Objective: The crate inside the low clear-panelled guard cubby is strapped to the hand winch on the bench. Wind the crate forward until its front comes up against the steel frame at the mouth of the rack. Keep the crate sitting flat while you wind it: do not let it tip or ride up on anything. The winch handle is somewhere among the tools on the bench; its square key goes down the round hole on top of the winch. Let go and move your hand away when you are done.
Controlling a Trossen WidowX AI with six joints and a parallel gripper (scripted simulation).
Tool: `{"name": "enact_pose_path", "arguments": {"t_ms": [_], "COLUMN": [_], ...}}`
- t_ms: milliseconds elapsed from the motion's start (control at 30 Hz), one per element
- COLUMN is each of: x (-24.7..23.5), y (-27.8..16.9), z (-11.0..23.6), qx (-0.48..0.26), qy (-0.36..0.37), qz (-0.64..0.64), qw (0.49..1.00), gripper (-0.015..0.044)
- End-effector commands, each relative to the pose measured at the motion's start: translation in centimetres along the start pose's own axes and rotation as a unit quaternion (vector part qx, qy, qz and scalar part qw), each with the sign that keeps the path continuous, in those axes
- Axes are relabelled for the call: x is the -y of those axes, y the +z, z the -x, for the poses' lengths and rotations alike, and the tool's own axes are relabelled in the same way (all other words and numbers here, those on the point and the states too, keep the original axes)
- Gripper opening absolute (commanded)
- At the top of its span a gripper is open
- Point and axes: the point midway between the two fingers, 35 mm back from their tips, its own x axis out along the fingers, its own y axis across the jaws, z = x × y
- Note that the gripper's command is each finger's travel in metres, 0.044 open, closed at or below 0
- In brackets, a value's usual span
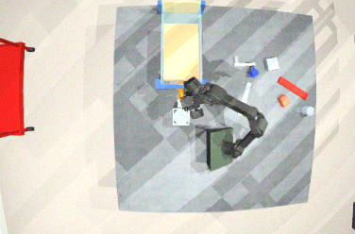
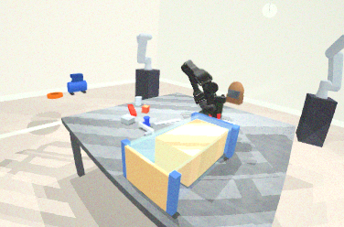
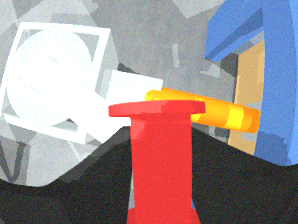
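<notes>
The crate (image 1: 180, 53) (image 2: 192, 135) (image 3: 250, 70) sits flat inside the clear-panelled cubby, its front close behind the blue frame (image 1: 162, 84) (image 2: 232, 140) (image 3: 280, 75); any small gap there is hard to tell. An orange strap (image 1: 180, 93) (image 3: 215, 110) runs from the crate's side to the white winch (image 1: 181, 117) (image 3: 30, 85). The winch handle's white arm (image 3: 95, 110) reaches over the winch top; its key end is not seen. My gripper (image 1: 188, 102) (image 2: 214, 115) (image 3: 153, 133) is shut on the handle's red grip, between winch and frame, on the arm's side.
A dark green block (image 1: 220, 149) stands near the arm's base. To the right lie a white L-shaped tool (image 1: 245, 64), a white bar (image 1: 246, 91), a blue piece (image 1: 253, 71), a white block (image 1: 272, 63), a red bar (image 1: 293, 88), an orange cube (image 1: 283, 100) and a clear cylinder (image 1: 307, 110).
</notes>
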Motion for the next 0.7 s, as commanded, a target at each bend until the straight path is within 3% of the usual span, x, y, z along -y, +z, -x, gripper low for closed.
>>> {"name": "enact_pose_path", "arguments": {"t_ms": [0, 667], "x": [0.6, 1.6], "y": [0.8, 2.9], "z": [-0.5, -1.4], "qx": [0.002, 0.003], "qy": [-0.004, -0.005], "qz": [-0.001, -0.001], "qw": [1.0, 1.0], "gripper": [0.0, 0.0]}}
